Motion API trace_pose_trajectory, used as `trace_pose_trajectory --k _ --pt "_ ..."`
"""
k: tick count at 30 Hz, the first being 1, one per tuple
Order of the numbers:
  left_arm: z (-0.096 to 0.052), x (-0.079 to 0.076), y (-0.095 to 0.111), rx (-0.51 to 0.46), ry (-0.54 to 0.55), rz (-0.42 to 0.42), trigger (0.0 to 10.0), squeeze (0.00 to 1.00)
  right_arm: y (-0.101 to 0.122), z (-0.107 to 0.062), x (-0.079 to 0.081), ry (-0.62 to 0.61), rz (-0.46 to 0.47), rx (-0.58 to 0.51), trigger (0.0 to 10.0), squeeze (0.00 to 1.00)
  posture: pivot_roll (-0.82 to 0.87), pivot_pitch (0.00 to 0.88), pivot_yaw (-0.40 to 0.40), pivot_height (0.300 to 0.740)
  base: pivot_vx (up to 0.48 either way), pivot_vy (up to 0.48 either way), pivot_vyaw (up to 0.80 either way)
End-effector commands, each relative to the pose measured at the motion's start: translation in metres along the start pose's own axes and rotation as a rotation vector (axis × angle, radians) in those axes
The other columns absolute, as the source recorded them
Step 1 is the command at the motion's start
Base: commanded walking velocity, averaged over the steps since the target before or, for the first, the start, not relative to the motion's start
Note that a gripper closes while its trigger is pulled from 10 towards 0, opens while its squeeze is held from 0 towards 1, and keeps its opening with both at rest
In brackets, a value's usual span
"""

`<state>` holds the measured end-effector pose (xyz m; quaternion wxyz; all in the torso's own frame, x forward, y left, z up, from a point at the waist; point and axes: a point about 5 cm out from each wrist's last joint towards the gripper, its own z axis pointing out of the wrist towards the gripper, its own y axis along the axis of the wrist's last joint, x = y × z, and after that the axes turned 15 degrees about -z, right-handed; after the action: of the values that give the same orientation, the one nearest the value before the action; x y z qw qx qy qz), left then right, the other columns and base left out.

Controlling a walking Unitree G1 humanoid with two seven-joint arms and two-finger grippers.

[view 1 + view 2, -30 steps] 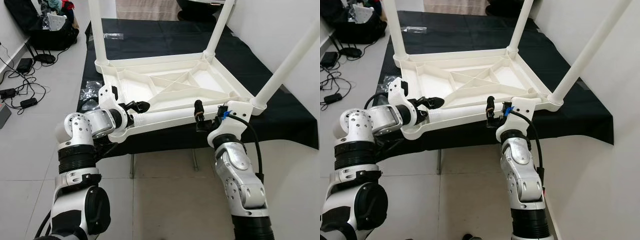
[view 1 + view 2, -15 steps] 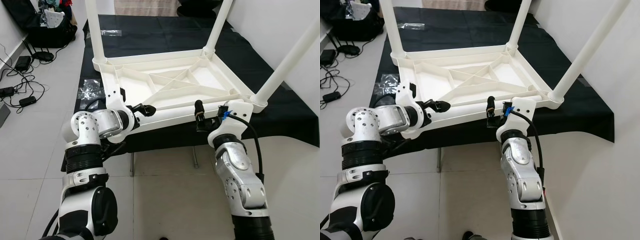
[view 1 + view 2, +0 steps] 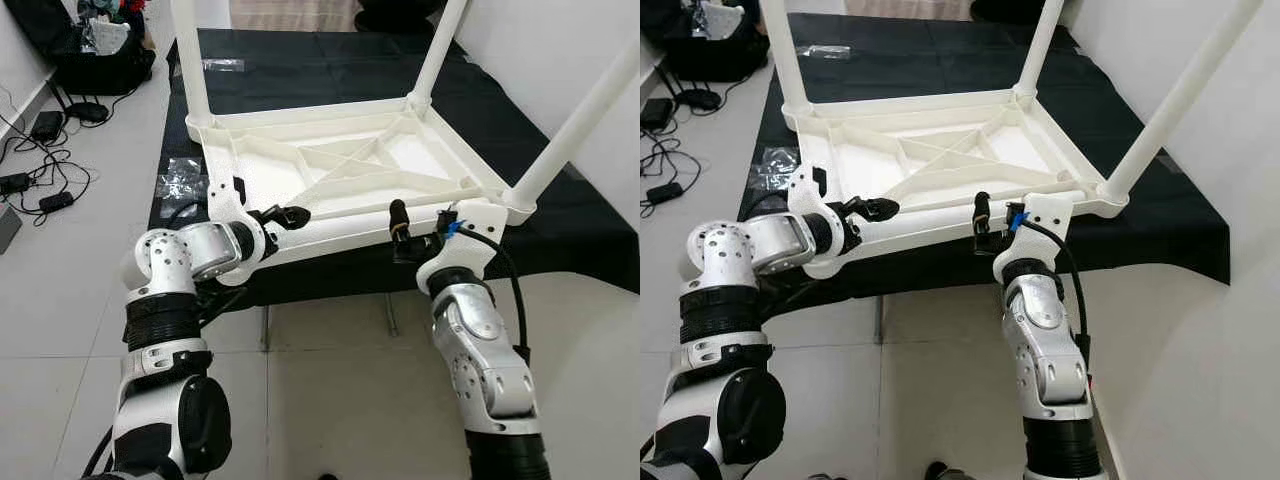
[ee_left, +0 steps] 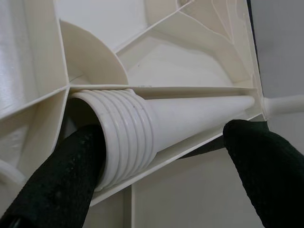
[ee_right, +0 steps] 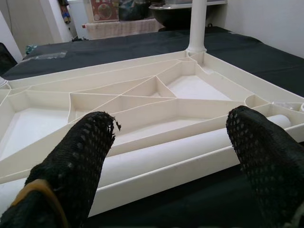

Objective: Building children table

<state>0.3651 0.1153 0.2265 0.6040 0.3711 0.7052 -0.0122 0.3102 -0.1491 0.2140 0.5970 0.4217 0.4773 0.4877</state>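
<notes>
Up close, left gripper (image 4: pixel 156 156) straddles ribbed leg end (image 4: pixel 121 135).

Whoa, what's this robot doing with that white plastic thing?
It is assembling a small white table that lies upside down on a black-covered bench. Three legs already stand up from its corners. The fourth leg lies along the near edge of the frame. The left gripper, fingers open, is at that leg's threaded end by the near-left corner. The right gripper, also open, is at the near edge further along.
</notes>
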Motion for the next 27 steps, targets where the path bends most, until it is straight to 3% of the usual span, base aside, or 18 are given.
trace_pose_trajectory --k 1,15,23,27 --pt "0.004 0.016 -0.008 0.040 0.015 -0.035 10.0 0.00 0.002 -0.002 -0.005 -0.013 -0.013 0.000 10.0 0.00 0.05 0.203 -0.100 0.740 0.000 0.000 0.00" --pt "0.013 0.040 -0.009 0.053 0.006 -0.088 10.0 0.00 0.009 -0.003 -0.009 -0.014 -0.018 -0.005 10.0 0.00 0.01 0.224 -0.108 0.740 0.000 0.000 0.00" --pt "0.020 0.026 -0.007 0.059 -0.065 -0.113 10.0 0.00 0.011 -0.002 -0.008 -0.013 -0.016 -0.003 10.0 0.00 0.02 0.228 -0.110 0.740 0.000 0.000 0.00" --pt "0.024 0.011 -0.008 0.063 -0.107 -0.110 10.0 0.00 0.011 -0.002 -0.008 -0.013 -0.013 -0.002 10.0 0.00 0.02 0.228 -0.109 0.740 0.000 0.000 0.00"
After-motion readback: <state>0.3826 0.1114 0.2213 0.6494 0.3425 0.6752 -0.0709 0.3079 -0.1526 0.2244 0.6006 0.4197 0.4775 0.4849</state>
